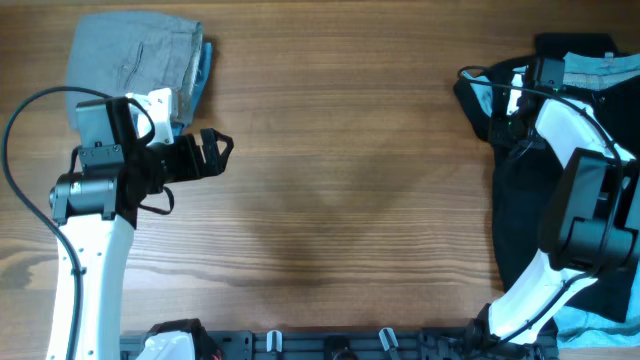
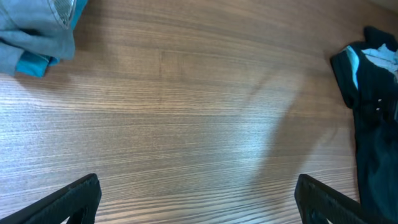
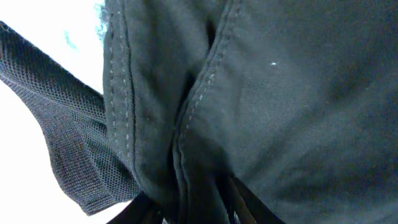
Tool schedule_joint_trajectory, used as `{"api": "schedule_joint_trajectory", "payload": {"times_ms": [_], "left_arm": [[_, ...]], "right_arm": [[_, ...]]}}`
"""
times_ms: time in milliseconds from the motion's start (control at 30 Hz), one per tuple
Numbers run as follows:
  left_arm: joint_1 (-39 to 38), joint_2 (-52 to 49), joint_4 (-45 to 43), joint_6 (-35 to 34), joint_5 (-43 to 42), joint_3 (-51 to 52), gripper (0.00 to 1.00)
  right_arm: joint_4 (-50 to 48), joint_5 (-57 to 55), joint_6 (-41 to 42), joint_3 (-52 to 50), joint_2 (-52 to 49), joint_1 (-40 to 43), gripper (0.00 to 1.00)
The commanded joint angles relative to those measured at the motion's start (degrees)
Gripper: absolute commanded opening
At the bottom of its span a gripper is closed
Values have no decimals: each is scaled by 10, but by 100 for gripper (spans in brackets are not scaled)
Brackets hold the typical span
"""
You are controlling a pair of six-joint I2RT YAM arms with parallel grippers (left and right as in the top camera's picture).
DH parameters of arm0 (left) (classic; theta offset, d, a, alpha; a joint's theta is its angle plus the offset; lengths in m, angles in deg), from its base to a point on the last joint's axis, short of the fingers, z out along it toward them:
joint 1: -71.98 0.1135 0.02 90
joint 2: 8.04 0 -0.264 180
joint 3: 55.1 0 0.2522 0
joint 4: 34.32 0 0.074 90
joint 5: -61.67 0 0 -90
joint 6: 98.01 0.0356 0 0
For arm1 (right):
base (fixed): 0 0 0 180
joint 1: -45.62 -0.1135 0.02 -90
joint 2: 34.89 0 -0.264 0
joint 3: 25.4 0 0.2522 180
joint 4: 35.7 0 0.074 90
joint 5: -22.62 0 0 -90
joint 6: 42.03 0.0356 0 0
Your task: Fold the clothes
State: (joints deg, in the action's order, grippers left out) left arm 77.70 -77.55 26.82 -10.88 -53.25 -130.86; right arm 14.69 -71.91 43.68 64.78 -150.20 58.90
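A folded grey garment (image 1: 135, 50) with a blue piece under it lies at the table's far left; it also shows in the left wrist view (image 2: 34, 28). My left gripper (image 1: 215, 150) is open and empty above bare wood, just right of that pile (image 2: 198, 202). A black garment (image 1: 520, 180) lies in a heap at the right edge, seen also in the left wrist view (image 2: 376, 93). My right gripper (image 1: 515, 105) is part open, closing on a bunched fold of the black garment (image 3: 205, 124) at its top left part, its fingers (image 3: 189, 208) mostly buried in cloth.
Light blue and white clothing (image 1: 600, 68) lies under the black garment at the far right. A black rail (image 1: 320, 345) with clips runs along the front edge. Bare wooden table (image 1: 350, 180) spans the middle.
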Motion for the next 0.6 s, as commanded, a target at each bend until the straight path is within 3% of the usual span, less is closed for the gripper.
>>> {"api": "schedule_joint_trajectory", "payload": {"times_ms": [0, 133, 200, 267, 433, 500, 567], "left_arm": [[-3, -16, 1, 7, -10, -10, 100], [-3, -18, 1, 7, -10, -10, 100], [-3, -18, 1, 7, -10, -10, 100], [-3, -18, 1, 7, -10, -10, 100], [-3, -18, 1, 7, -10, -10, 100], [-3, -18, 1, 7, -10, -10, 100], [-3, -18, 1, 7, -10, -10, 100]], "right_arm": [[5, 86, -44, 7, 11, 11, 48], [-3, 95, -59, 9, 21, 10, 49], [-13, 67, -29, 9, 21, 10, 40], [-21, 116, -51, 9, 21, 10, 52], [-38, 157, -63, 9, 21, 10, 50], [-40, 68, -14, 9, 21, 10, 43], [-31, -74, 68, 9, 21, 10, 21]]}}
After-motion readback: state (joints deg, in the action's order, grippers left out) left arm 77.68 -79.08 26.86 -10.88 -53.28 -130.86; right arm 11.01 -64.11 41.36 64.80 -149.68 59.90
